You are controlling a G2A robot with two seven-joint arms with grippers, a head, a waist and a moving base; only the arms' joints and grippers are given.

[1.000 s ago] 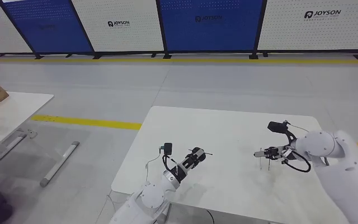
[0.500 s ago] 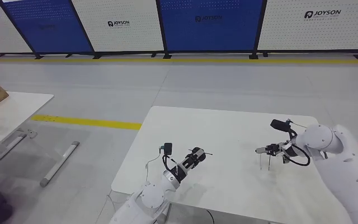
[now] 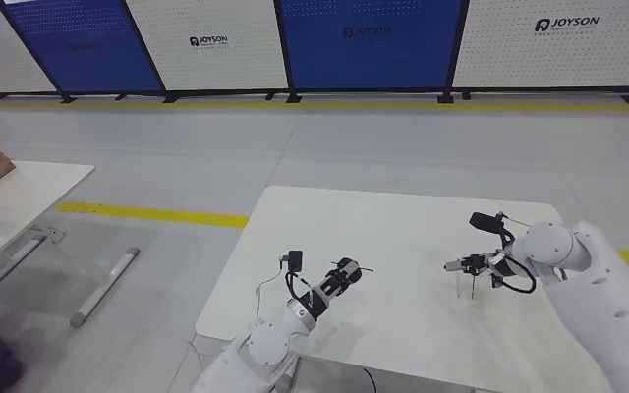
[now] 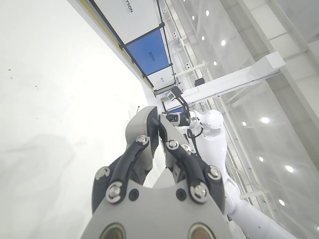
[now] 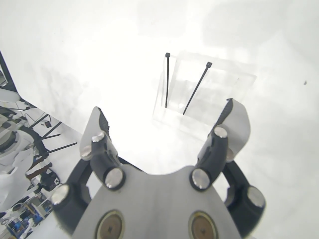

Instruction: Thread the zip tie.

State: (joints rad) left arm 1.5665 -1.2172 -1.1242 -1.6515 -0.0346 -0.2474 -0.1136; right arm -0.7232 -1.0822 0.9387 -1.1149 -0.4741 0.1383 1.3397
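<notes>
Over on the left, the left gripper [image 4: 157, 123] is held well above the near part of the white table [image 3: 393, 216]. Its fingers [image 4: 139, 128] are pinched almost fully together, with only a sliver of gap between the ribbed pads. Caught in that pinch is a thin black zip tie [image 3: 365, 267], and a short length of it pokes out past the fingertips toward the middle of the table. How much of the tie lies inside the grip cannot be told.

Across on the right, the right gripper [image 5: 165, 106] is spread wide, its two fingers [image 5: 99, 120] well apart with nothing between them and touching nothing. It hangs above the table on the right side, tips pointing mostly down.

Just below and ahead of it stands a clear stand [image 5: 224, 80], a see-through block resting on the tabletop. Two more black ties rise from it — the first standing tie [image 5: 167, 80] and the second standing tie [image 5: 197, 88], side by side and apart. Each carries its small square head on the free end. Both are clear of the open fingers.
</notes>
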